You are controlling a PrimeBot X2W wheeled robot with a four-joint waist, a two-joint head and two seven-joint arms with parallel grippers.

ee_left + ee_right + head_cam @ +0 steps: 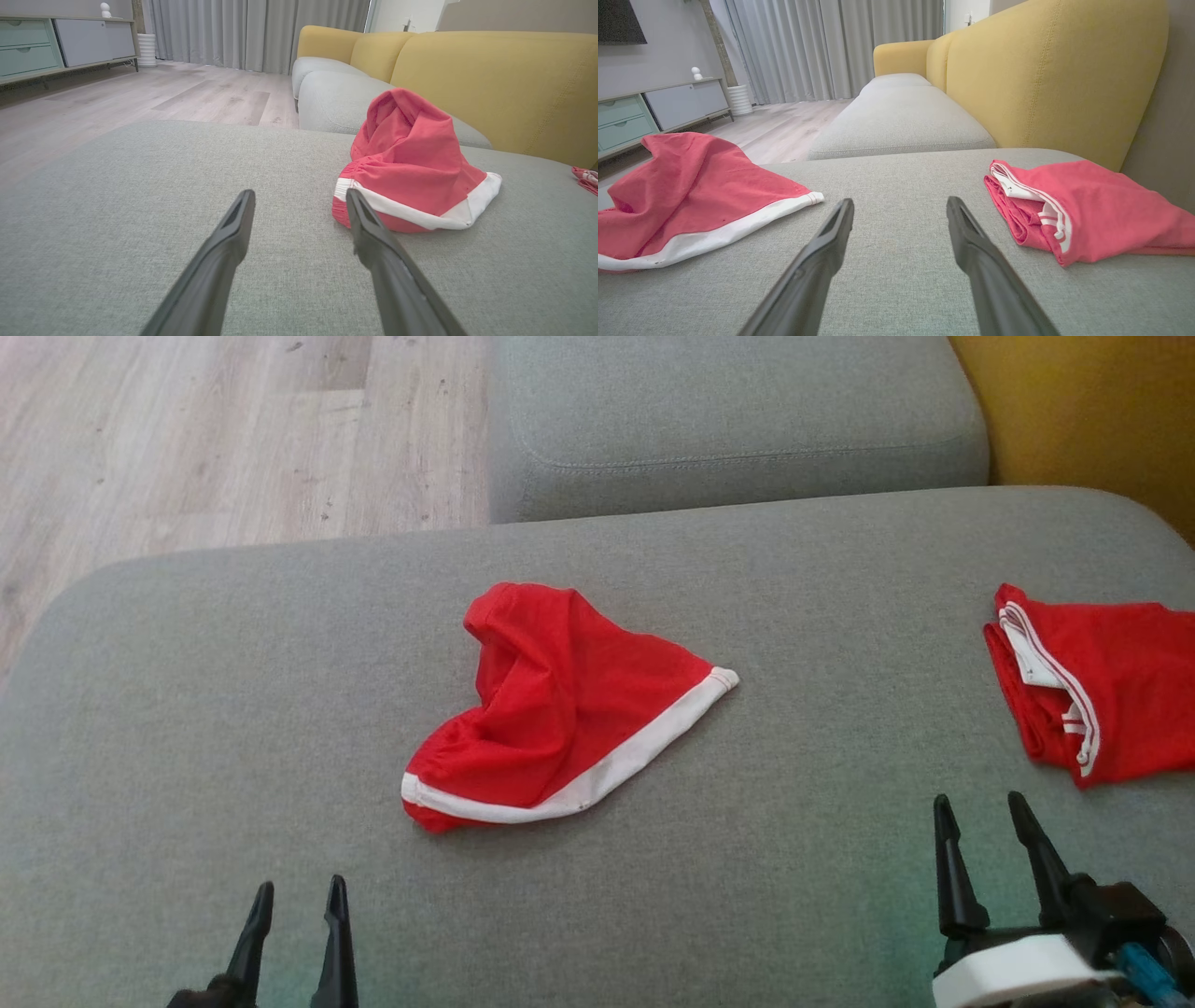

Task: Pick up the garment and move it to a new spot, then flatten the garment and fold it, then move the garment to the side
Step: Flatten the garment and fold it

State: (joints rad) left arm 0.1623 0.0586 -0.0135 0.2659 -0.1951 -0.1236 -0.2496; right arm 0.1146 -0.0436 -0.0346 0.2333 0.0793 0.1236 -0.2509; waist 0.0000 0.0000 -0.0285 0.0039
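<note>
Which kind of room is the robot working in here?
Probably a home living room: a sofa with grey seats and a yellow back, a low sideboard with drawers against the wall, long grey curtains, and a wood-look floor.

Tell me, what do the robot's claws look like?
The left claw and right claw each have two long, thin, dark fingers tapering to points. Behind the right one sits a black block, a white collar and a small blue part.

Home living room, grey-and-yellow sofa, drawn curtains, sideboard, wood-look floor
</note>
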